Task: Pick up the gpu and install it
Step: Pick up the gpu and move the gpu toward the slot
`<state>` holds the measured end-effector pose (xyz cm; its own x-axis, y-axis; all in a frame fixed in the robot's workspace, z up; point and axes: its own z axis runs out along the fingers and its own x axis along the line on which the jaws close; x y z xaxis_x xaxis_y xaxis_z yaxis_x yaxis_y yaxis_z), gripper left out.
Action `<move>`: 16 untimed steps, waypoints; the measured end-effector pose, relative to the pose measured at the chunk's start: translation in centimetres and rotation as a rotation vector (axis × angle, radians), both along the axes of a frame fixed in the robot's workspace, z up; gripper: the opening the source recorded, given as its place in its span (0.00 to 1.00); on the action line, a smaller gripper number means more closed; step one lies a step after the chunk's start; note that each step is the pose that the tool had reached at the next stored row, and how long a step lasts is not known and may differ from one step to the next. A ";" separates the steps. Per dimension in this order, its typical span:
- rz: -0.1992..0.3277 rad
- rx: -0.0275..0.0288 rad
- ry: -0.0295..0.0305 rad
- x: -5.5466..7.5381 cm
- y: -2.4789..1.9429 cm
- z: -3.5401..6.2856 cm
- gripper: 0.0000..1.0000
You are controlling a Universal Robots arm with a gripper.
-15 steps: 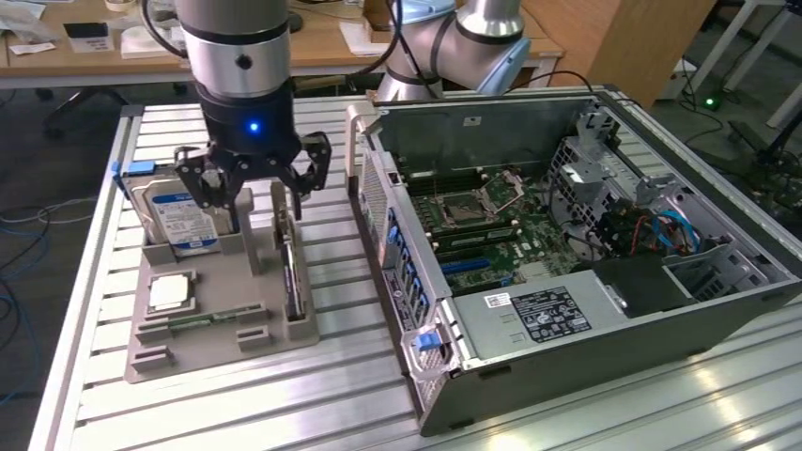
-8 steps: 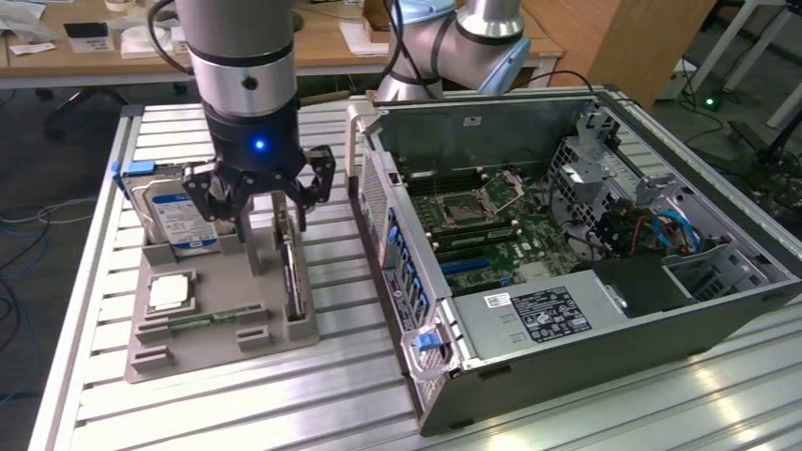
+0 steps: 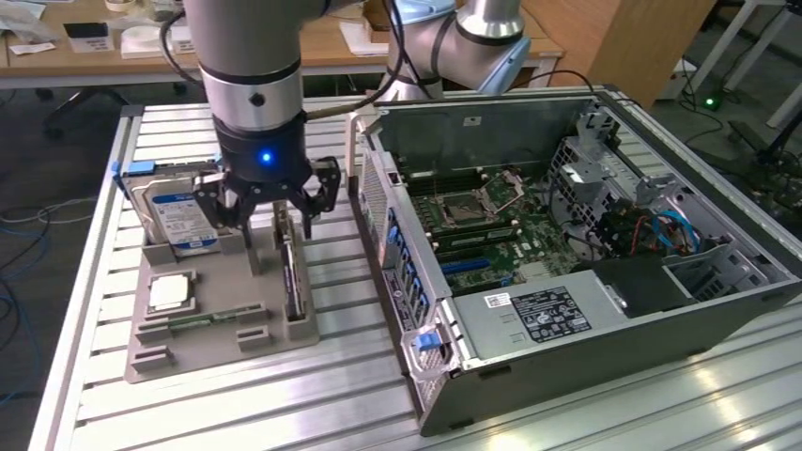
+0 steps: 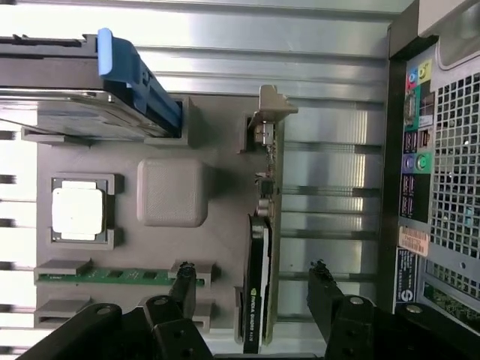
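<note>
Slatted aluminium table carries everything, and on its left in the exterior view lies a grey parts tray. The gpu stands on edge in a slot along the tray's side that faces the computer case. Its silvery bracket is at the far end. A memory stick, a processor and a hard drive sit in their own pockets further along the tray.

The gripper hangs over the card with its claw spread apart and holding nothing. In the wrist view one of the fingers lies on each side of the card's line, and neither touches it.

The step in hand looks like the approach for the grasp. It will go best if the claw stays centred over the dark body, well clear of the bracket. The descent should be straight, so the pads meet the flat faces squarely. A skewed closure could twist the thin board in its slot.

Beside the tray the case lies open, its motherboard exposed, and a wooden desk stands behind.
</note>
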<state>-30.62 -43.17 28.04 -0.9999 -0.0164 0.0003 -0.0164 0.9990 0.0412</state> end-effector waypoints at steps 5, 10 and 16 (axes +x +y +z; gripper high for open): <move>-0.004 0.0000 -0.0002 0.0 -0.01 -0.91 0.71; -0.004 0.0001 -0.0003 0.0 -0.01 -1.83 0.71; -0.003 -0.0001 -0.0002 0.1 0.08 -2.92 0.71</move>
<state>-30.51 -43.09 25.12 -0.9999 -0.0130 0.0000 -0.0130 0.9991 0.0411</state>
